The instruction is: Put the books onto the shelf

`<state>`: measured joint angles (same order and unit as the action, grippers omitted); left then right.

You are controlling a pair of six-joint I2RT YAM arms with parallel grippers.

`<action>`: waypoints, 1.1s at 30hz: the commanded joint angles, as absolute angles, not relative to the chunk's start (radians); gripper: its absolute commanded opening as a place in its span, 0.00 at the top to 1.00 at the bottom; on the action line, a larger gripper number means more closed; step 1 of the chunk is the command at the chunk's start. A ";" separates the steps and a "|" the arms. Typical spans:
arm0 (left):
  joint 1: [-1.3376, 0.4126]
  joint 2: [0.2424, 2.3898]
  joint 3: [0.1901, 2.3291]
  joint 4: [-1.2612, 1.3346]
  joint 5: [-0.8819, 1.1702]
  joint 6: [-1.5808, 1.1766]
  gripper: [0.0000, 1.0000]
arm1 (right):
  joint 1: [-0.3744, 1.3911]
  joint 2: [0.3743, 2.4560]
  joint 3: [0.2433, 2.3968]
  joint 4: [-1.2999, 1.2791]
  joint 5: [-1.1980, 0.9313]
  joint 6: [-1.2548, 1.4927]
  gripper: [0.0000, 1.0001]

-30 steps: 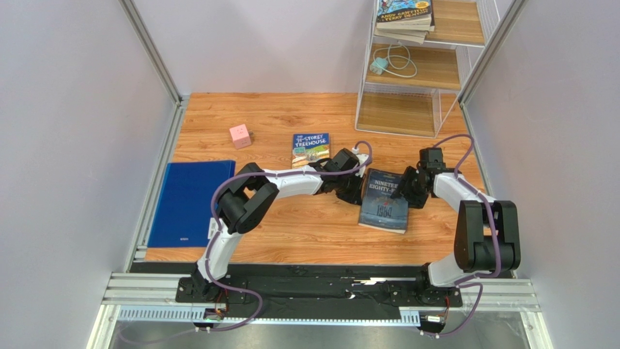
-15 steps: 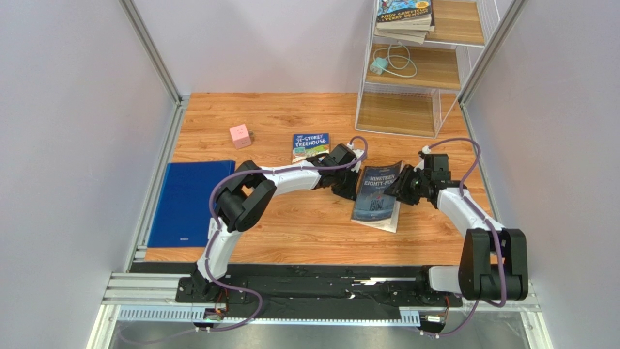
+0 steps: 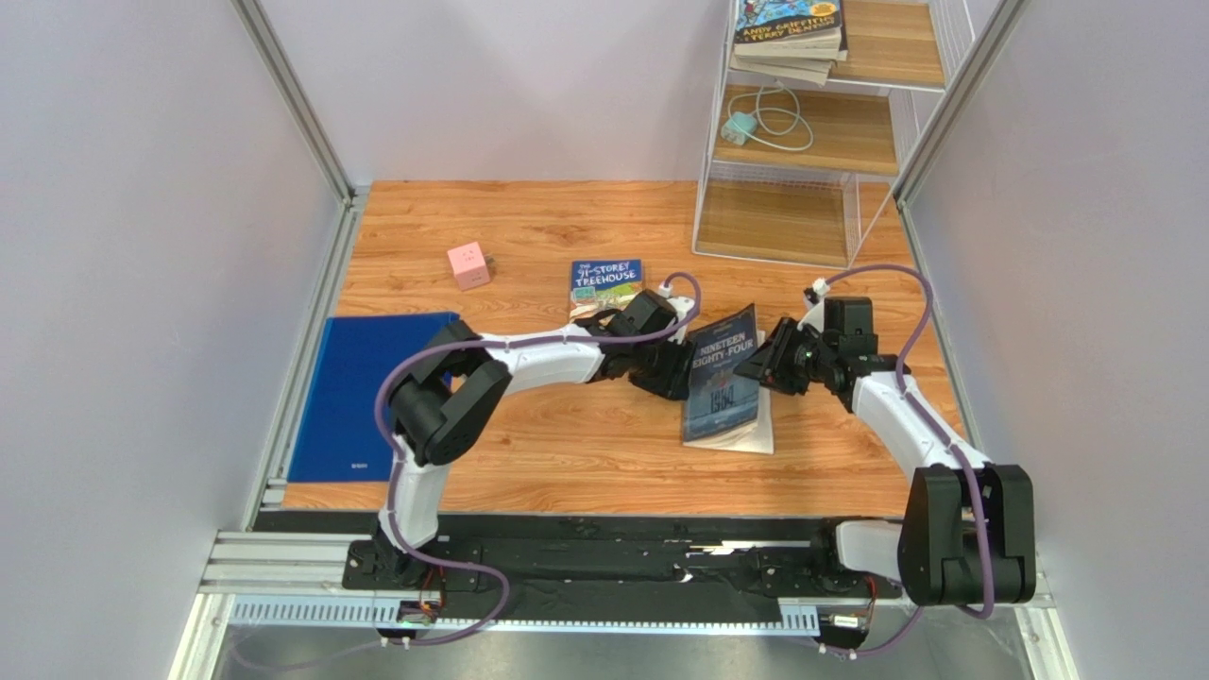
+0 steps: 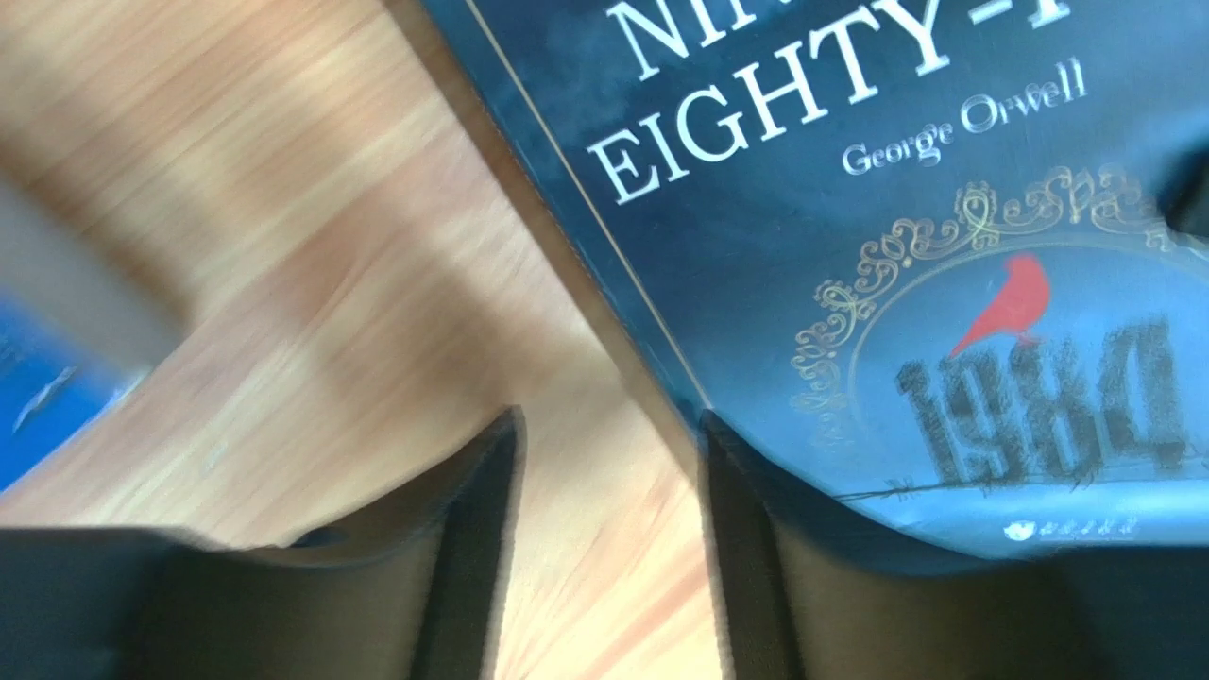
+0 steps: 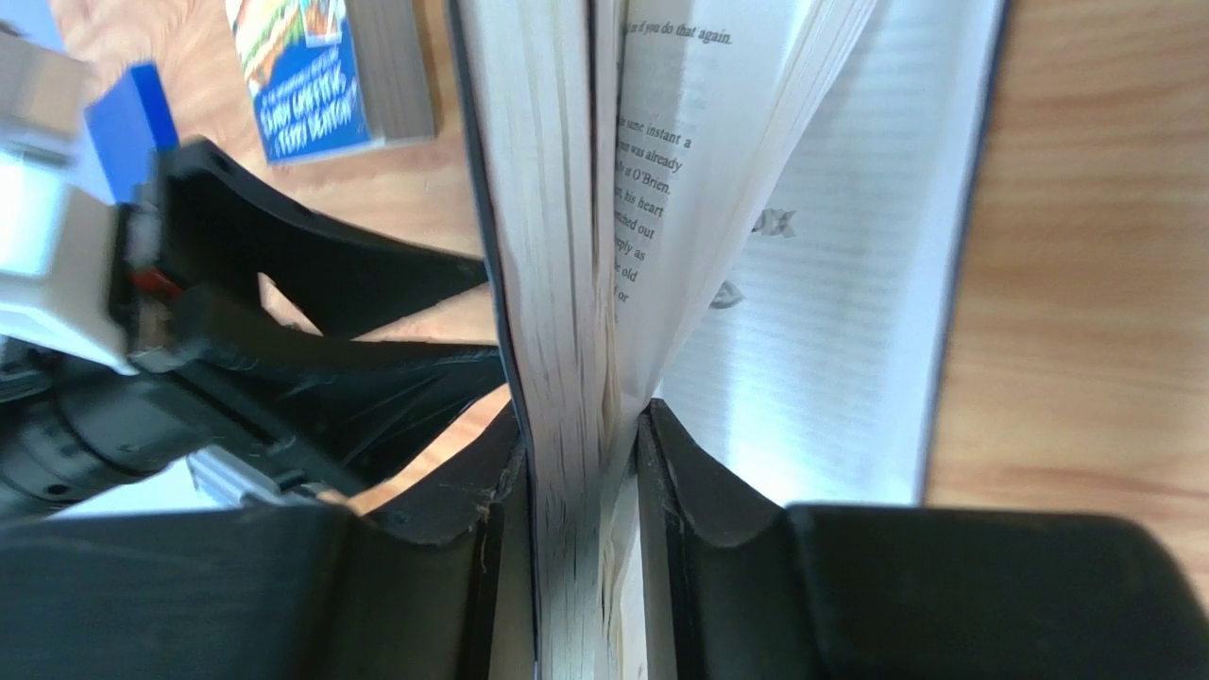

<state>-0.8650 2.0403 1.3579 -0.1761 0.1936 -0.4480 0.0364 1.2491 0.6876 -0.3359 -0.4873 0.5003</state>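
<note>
white arms (image 3: pixel 547 363), black joints (image 3: pixel 443 411), purple cables (image 3: pixel 887 269)

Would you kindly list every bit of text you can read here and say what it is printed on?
"NINETEEN EIGHTY FOUR", "George Orwell", "1984": cover of the grey-blue book.
"if you do that again.", "O'Brien": its open pages.
"91-STOREY TREEHOUSE": book on the table.
"ANDY GRIFFITHS": top book on the shelf.
Print on the blue folder: too small to read.
</note>
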 commanded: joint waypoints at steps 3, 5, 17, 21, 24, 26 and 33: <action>-0.802 1.780 1.198 -0.083 0.204 -0.420 0.22 | 0.051 1.167 0.793 -0.359 -0.586 0.483 1.00; -0.793 1.714 1.141 -0.019 0.227 -0.426 0.18 | 0.051 1.146 0.816 -0.364 -0.609 0.482 1.00; -0.752 1.635 0.988 0.388 0.488 -0.552 0.17 | 0.051 1.054 0.842 -0.207 -0.825 0.630 1.00; -0.752 1.669 1.003 0.449 0.534 -0.575 0.17 | 0.049 1.022 0.824 -0.131 -0.886 0.675 1.00; -0.752 1.686 0.993 0.526 0.572 -0.615 0.18 | 0.051 1.006 0.807 -0.083 -0.923 0.696 1.00; -0.752 1.698 0.988 0.564 0.594 -0.632 0.22 | 0.052 1.005 0.805 -0.074 -0.940 0.699 1.00; -0.752 1.723 0.963 0.761 0.657 -0.716 1.00 | 0.052 1.017 0.764 -0.058 -0.968 0.700 1.00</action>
<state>-0.7216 1.7214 0.9607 0.5728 0.5697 -0.7002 0.0296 1.0348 0.7647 -0.1608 -0.8349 0.6315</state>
